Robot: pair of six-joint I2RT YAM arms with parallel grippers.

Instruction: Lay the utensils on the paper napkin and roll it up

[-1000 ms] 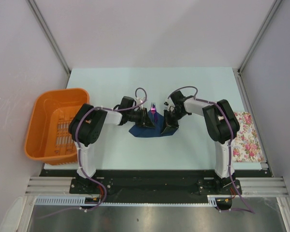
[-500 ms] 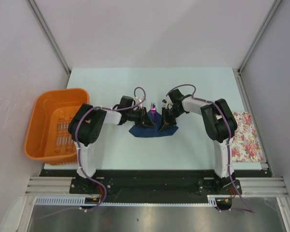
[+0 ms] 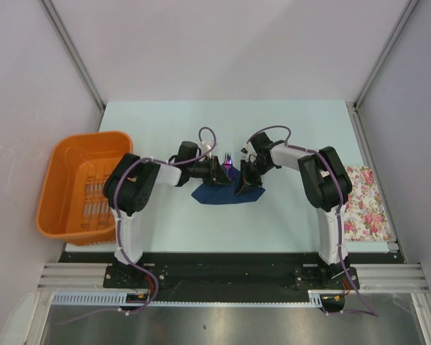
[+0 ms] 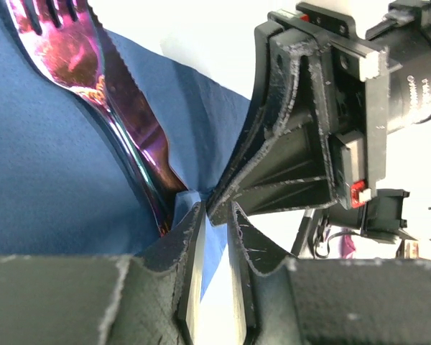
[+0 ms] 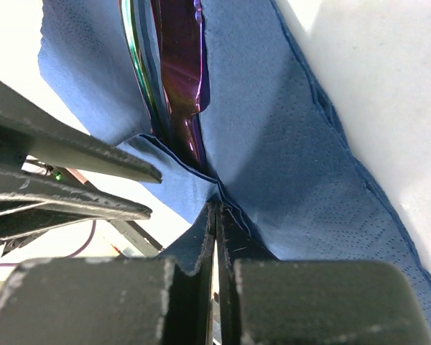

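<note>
Napkin (image 3: 219, 195): dark blue, in the middle of the table. It is bunched up where the right gripper holds it, and a small fold lies over the handle ends of the utensils.
Utensils (image 3: 228, 159): shiny purple, lying on the napkin between the two grippers. The fork end pokes out past the far edge of the napkin.
Left gripper (image 3: 219, 175): low on the napkin, left of the utensils. Its jaws are almost together with nothing between them.
Right gripper (image 3: 244, 183): low on the napkin, right of the utensils. Its jaws are squeezed tight on a fold of the napkin.
Gripper tips: very near each other.
Table (image 3: 287, 129): pale green.
Orange basket (image 3: 54, 180): at the left edge of the table, well apart from the napkin.
Flowery cloth (image 3: 363, 205): flat at the right edge of the table.
</note>
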